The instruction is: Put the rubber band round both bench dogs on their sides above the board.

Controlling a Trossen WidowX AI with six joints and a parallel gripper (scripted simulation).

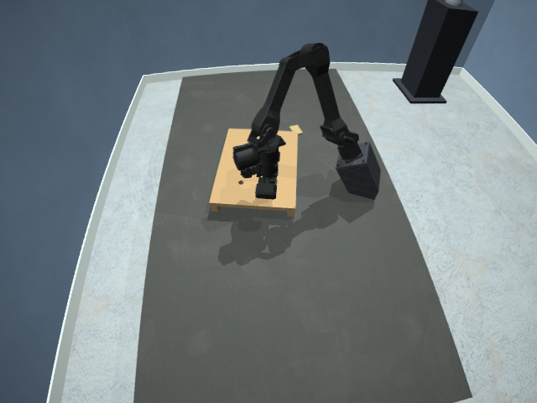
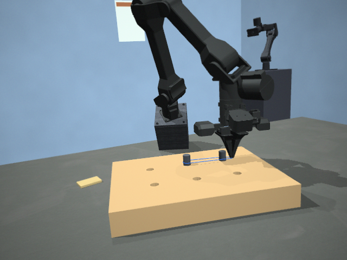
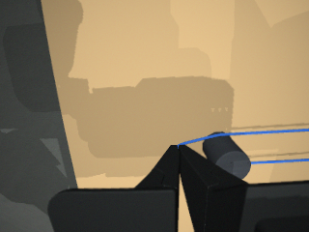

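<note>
Hand (image 2: 231, 156) pinched shut on blue rubber band (image 2: 204, 159), tips low just beside near peg (image 2: 222, 155), w/ band stretched taut round sides of both pegs, far peg (image 2: 186, 159) incl., above board (image 2: 196, 193); probably held so tension keeps loop seated pre-release.
</note>
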